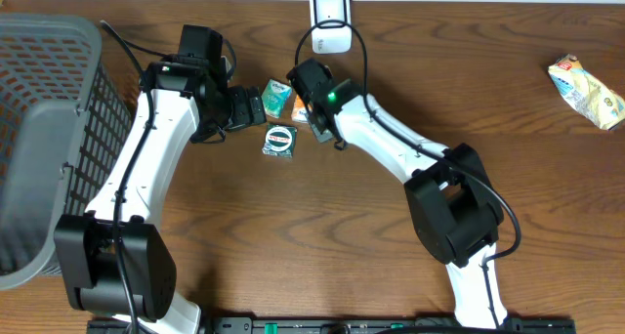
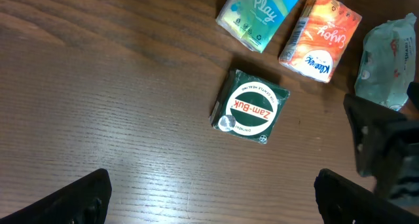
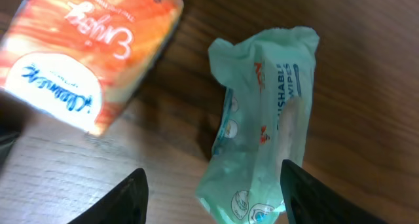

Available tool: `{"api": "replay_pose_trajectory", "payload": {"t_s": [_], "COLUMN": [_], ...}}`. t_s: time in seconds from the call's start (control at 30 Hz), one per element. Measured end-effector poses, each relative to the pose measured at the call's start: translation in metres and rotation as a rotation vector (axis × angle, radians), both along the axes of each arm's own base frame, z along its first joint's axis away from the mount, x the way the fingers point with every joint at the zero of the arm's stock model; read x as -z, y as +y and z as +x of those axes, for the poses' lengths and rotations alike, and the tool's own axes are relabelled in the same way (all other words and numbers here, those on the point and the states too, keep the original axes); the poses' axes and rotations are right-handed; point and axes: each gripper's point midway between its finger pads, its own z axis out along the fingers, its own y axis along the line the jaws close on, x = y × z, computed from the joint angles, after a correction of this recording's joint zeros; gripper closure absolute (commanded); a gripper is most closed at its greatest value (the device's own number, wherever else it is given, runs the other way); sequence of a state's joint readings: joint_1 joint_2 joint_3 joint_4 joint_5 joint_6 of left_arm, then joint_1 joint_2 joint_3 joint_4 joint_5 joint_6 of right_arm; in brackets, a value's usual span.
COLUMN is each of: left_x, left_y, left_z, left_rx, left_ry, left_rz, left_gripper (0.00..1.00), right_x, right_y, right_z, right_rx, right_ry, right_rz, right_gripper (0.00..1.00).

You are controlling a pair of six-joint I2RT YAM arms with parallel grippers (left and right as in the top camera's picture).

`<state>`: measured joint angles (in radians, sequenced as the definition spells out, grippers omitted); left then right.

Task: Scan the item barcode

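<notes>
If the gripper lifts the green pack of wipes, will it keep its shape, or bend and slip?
The wipes pack looks soft: its wrapper is creased and one end is crumpled, so it would probably sag or squash under a squeeze. The film seems shiny, so it may slip a little. It lies flat, so rolling is unlikely.

A dark mesh basket [image 1: 98, 100] stands at the left edge of the brown wooden worktop [image 1: 293, 236]. A crumpled yellow packet [image 1: 586, 92] lies alone near the right edge, well apart from the basket.
</notes>
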<state>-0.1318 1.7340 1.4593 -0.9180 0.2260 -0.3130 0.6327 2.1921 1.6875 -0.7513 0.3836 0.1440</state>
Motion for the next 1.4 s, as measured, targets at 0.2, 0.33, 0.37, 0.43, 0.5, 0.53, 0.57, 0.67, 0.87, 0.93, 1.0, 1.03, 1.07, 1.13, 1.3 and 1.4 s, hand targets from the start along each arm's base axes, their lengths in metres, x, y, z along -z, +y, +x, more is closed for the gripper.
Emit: {"api": "replay_pose_trajectory", "payload": {"t_s": [0.2,0.33,0.37,0.43,0.5,0.53,0.57,0.67,0.87,0.93,1.0,1.03,1.07,1.13,1.3,1.4], "left_x": [0.000,0.000,0.000,0.000,0.000,0.000,0.000,0.000,0.000,0.000,0.000,0.000,0.000,0.000,0.000,0.000], "left_y": [0.000,0.000,0.000,0.000,0.000,0.000,0.000,0.000,0.000,0.000,0.000,0.000,0.000,0.000,0.000,0.000], "left_z": [0.000,0.000,0.000,0.000,0.000,0.000,0.000,0.000,0.000,0.000,0.000,0.000,0.000,0.000,0.000,0.000], "left_rx": [0.000,0.000,0.000,0.000,0.000,0.000,0.000,0.000,0.000,0.000,0.000,0.000,0.000,0.000,0.000,0.000], "left_ry": [0.000,0.000,0.000,0.000,0.000,0.000,0.000,0.000,0.000,0.000,0.000,0.000,0.000,0.000,0.000,0.000], "left_rz": [0.000,0.000,0.000,0.000,0.000,0.000,0.000,0.000,0.000,0.000,0.000,0.000,0.000,0.000,0.000,0.000], "left_gripper": [0.02,0.02,0.02,0.03,0.02,0.02,0.02,0.02,0.02,0.04,0.02,0.02,0.02,0.02,0.02,0.02], "right_x": [0.019,0.023,0.024,0.026,0.028,0.027,0.027,0.027,0.016,0.007,-0.002,-0.007,-0.011,-0.016,-0.036,-0.032], "right_y": [-0.030,-0.034,-0.034,-0.035,-0.038,-0.038,-0.037,-0.037,-0.028,-0.026,-0.027,-0.028,-0.032,-0.039,-0.062,-0.064], "right_z": [-0.001,0.008,0.010,0.012,0.013,0.014,0.014,0.012,0.007,0.007,0.009,0.009,0.009,0.008,0.007,-0.004], "right_rx": [0.046,0.062,0.059,0.060,0.060,0.056,0.056,0.052,0.027,0.022,0.026,0.025,0.032,0.044,0.068,0.075], "right_ry": [-0.062,-0.121,-0.130,-0.141,-0.141,-0.147,-0.149,-0.134,-0.013,0.038,0.083,0.115,0.159,0.230,0.340,0.425], "right_rz": [-0.127,-0.121,-0.117,-0.114,-0.120,-0.121,-0.119,-0.121,0.067,0.190,0.312,0.387,0.480,0.627,0.958,1.097], "right_gripper": [0.38,0.48,0.59,0.74,0.81,0.82,0.82,0.89,0.93,0.93,0.93,0.93,0.92,0.92,0.90,0.85]}}
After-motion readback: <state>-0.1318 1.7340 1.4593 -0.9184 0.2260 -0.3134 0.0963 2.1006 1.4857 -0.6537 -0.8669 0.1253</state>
